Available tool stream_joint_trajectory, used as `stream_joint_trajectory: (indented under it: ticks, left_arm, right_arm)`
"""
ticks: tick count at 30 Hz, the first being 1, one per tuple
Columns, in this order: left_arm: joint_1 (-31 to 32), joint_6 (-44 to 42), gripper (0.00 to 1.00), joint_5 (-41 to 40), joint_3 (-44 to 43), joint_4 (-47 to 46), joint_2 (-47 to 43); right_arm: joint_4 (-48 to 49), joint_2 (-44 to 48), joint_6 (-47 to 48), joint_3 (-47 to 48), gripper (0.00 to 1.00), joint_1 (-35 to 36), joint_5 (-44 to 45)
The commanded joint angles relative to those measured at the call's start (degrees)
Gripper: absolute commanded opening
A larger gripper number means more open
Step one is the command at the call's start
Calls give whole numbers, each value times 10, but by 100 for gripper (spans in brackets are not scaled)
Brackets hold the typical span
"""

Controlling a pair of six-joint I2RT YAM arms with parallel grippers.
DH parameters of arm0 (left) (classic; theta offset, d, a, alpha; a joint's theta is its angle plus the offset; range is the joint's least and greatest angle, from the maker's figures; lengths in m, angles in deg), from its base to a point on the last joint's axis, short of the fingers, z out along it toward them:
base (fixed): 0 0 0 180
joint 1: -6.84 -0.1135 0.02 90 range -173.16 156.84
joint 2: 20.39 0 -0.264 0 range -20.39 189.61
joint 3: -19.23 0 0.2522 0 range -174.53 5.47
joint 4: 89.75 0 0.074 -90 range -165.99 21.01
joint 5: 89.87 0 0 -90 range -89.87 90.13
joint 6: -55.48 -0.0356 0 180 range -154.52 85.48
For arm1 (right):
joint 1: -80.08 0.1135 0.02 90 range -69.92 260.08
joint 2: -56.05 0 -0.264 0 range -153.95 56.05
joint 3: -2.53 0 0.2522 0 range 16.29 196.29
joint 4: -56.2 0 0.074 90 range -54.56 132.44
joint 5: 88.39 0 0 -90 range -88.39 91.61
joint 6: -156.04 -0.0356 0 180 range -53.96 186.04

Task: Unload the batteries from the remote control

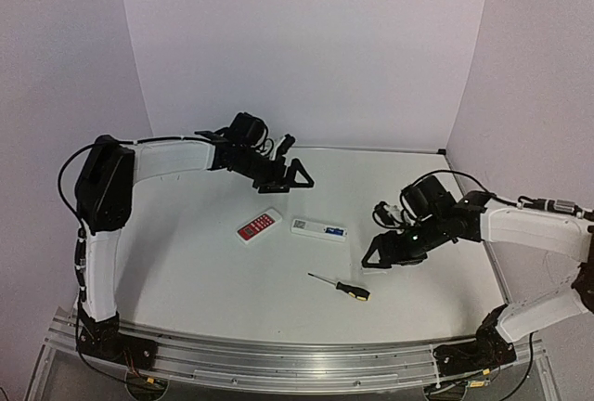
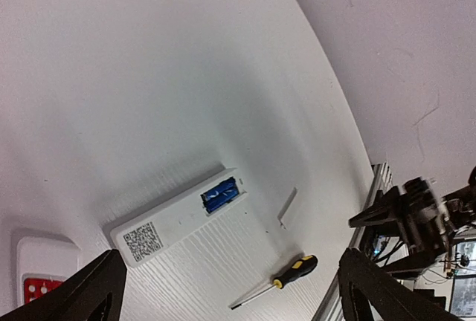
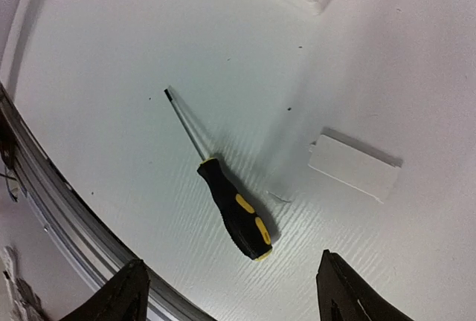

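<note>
The remote control (image 1: 318,228) lies back-up near the middle of the counter (image 1: 204,271), its long body running left to right in the top view; its right-hand end stands uncovered, and the batteries (image 2: 222,194) show there as two blue cells side by side, just below the centre of the left wrist view. The cover is already off: the small flat white battery cover (image 3: 355,166) lies on the counter at the right of the right wrist view, apart from the remote and near the handle of the black-and-yellow screwdriver (image 3: 234,213). The opening step looks done; the unloading itself is not yet begun, since both cells sit in the remote and none lies loose on the counter.

The left pincer (image 1: 288,176) hangs above the counter in the upper middle of the top view, beyond the remote; its fingers (image 2: 89,291) stand wide apart at the bottom corners of its wrist view, with nothing between them. The right pincer (image 1: 382,251) hovers right of centre, near the remote's uncovered end and over the cover and screwdriver; it too is spread wide and holds nothing. A shorter red-faced remote (image 1: 259,226) lies just left of the white one, not touching it.

What is left, as I judge it: steady the remote, prise out each cell, and set both on the counter.
</note>
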Motion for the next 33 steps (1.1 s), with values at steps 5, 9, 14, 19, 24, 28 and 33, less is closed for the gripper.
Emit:
stream_joint_trajectory:
  ticks: [5,9,14,19,24,28,33]
  left_arm:
    - [3,22,100,-55,189,-103,-229]
    - [2,46,100,-76,284,-146,-299]
    - [2,70,100,-118,355,-150,-357]
    - [2,89,100,-144,396,-146,-394]
    - [2,106,100,-141,425,-152,-412]
    - [2,123,100,-126,440,-149,-417]
    - [2,160,100,-70,463,-187,-414]
  right_arm:
    - [-21,-153,190,83,70,94,84]
    - [-25,-195,224,95,66,118,116]
    - [-36,-219,238,90,59,148,158]
    - [-41,-241,241,87,50,177,193]
    - [-40,-264,234,92,35,185,212]
    - [-40,-256,238,96,11,192,227]
    - [-40,-196,289,98,2,223,299]
